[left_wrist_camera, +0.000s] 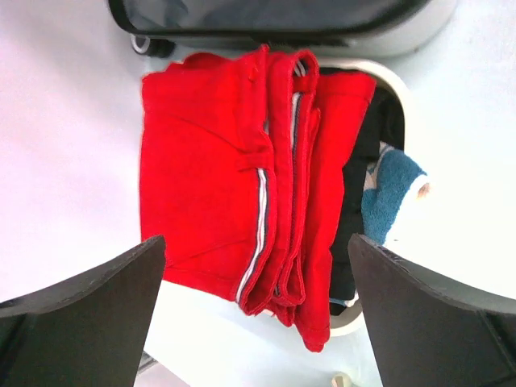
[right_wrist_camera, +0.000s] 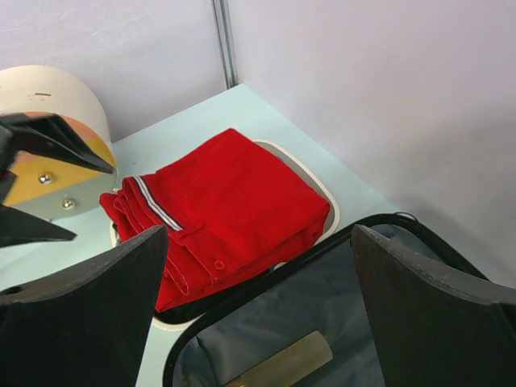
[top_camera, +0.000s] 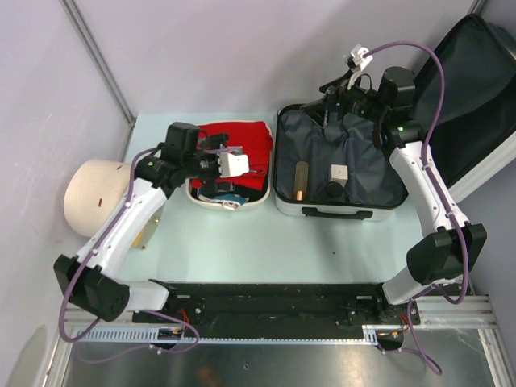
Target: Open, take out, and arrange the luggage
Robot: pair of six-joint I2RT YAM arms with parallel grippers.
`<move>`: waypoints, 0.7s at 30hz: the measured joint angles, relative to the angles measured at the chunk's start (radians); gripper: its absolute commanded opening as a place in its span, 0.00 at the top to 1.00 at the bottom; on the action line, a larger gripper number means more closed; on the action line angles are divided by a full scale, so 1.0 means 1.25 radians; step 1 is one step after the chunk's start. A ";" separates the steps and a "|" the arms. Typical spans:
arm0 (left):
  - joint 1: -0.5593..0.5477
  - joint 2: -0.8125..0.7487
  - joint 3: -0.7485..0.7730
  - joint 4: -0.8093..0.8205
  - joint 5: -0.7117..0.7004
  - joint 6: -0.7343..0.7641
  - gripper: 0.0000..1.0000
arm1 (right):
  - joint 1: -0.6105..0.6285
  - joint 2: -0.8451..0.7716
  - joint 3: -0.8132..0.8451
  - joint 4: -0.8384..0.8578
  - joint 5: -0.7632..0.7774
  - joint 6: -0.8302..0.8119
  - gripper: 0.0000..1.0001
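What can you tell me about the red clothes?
The red clothes look like soft fabric, folded into a neat stack of layers, with a white-and-dark stripe along one edge. They lie flat on top of the cream tub, with a blue cloth poking out beside them, next to the open suitcase.

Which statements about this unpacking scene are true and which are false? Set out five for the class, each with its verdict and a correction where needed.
1. The luggage lies open. True.
2. The red garment is inside the luggage. False: it lies on top of the cream tub beside the luggage.
3. The left gripper and the right gripper are both open and empty. True.
4. The luggage is empty. False: a tan cylinder and a small white box lie on its lining.
5. The left gripper hangs over the luggage. False: it is over the red garment.
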State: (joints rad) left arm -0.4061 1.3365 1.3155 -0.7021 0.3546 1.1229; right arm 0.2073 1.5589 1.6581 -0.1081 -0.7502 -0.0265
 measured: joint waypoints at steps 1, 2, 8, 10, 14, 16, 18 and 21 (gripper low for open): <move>0.000 -0.017 0.012 -0.013 0.009 -0.016 0.00 | 0.000 0.001 0.000 0.000 0.000 0.000 0.00; -0.001 -0.025 0.036 -0.030 0.015 -0.040 0.00 | 0.000 0.001 0.000 -0.001 -0.001 0.000 0.00; -0.002 0.143 0.325 -0.057 -0.031 -0.381 0.00 | 0.000 0.001 0.000 0.002 -0.003 0.016 0.00; -0.001 0.235 0.412 -0.035 -0.081 -0.541 0.00 | 0.000 0.002 0.000 0.006 -0.004 0.028 0.00; -0.003 0.357 0.437 -0.025 -0.182 -0.815 0.00 | 0.000 0.004 0.000 0.010 -0.006 0.049 0.00; -0.008 0.394 0.394 -0.022 -0.231 -0.922 0.00 | 0.000 0.004 0.000 0.007 -0.005 0.050 0.00; -0.016 0.421 0.337 -0.029 -0.275 -0.995 0.00 | 0.000 0.004 0.000 0.005 -0.005 0.049 0.00; -0.028 0.478 0.260 -0.015 -0.341 -1.074 0.00 | -0.004 0.003 -0.007 0.004 -0.005 0.048 0.00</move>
State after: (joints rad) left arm -0.4416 1.9335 1.6402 -0.7212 -0.0719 -0.2199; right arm 0.2020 1.5631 1.6489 -0.1036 -0.7563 0.0330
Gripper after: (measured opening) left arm 0.996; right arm 0.994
